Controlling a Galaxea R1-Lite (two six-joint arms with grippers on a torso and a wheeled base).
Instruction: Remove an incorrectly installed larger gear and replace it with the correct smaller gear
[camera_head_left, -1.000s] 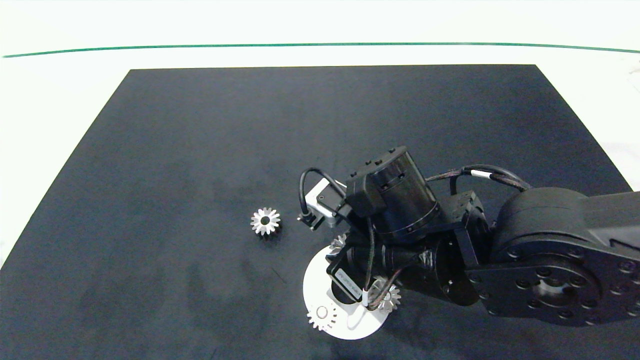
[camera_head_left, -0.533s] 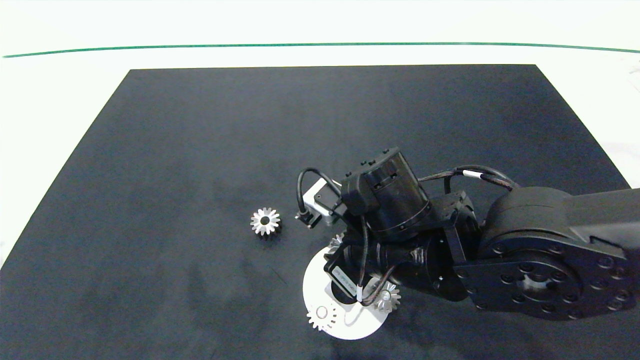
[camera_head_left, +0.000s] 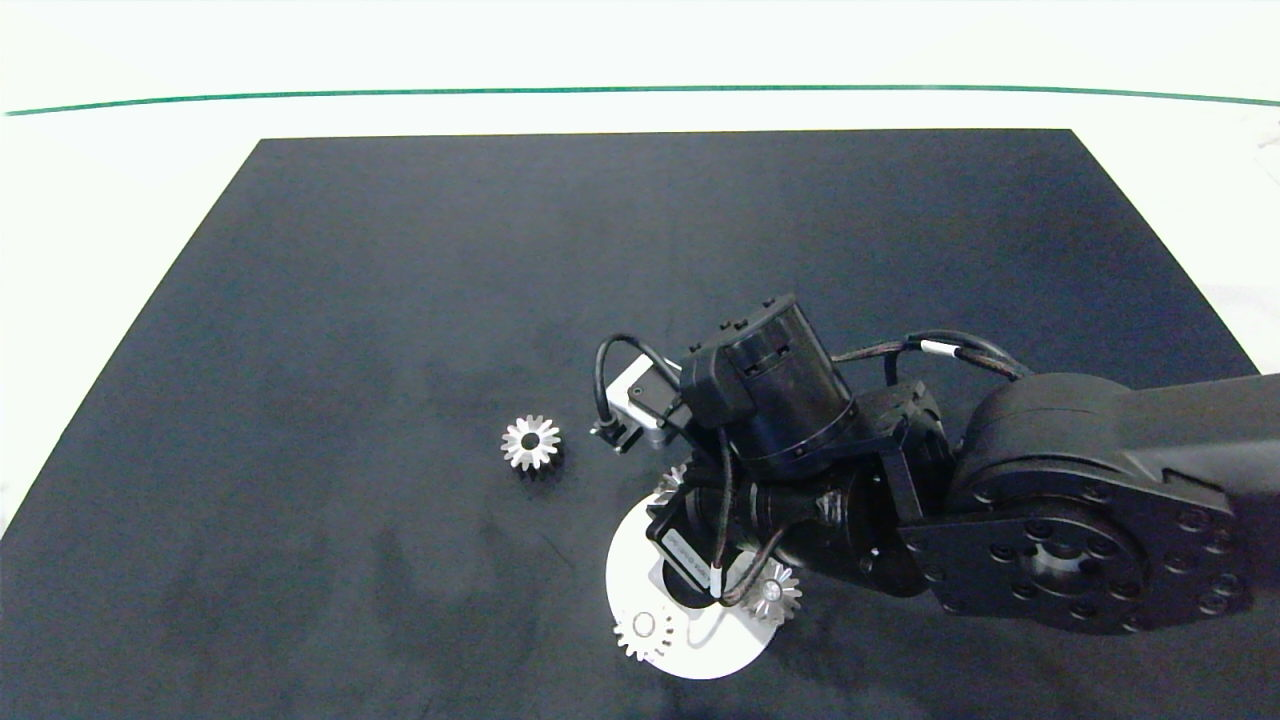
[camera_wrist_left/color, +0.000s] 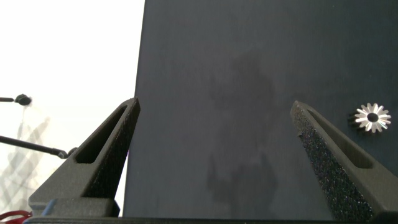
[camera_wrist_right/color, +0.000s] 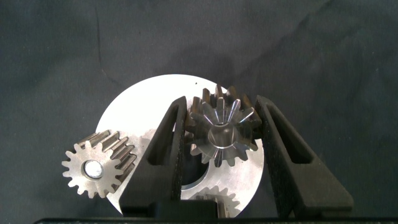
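Smaller gear (camera_head_left: 531, 442), wide-bored, is observed lying flat and free on the dark mat (camera_head_left: 400, 300), well to the left of the white round plate (camera_head_left: 628, 575); it is also seen in the left wrist view beyond the left gripper (camera_wrist_left/color: 214, 155), whose fingers are spread wide and hold nothing. On the plate, the larger gear (camera_wrist_right/color: 222, 132) is found between the fingers of the right gripper (camera_wrist_right/color: 219, 140), which straddle it closely, the pads at or against its teeth; a firm clamp cannot be confirmed. Another gear (camera_wrist_right/color: 98, 165) is noted on the plate's rim. The coming lift is judged to depend on the larger gear sitting centred between the fingers, axis upright, with the right arm nearest.
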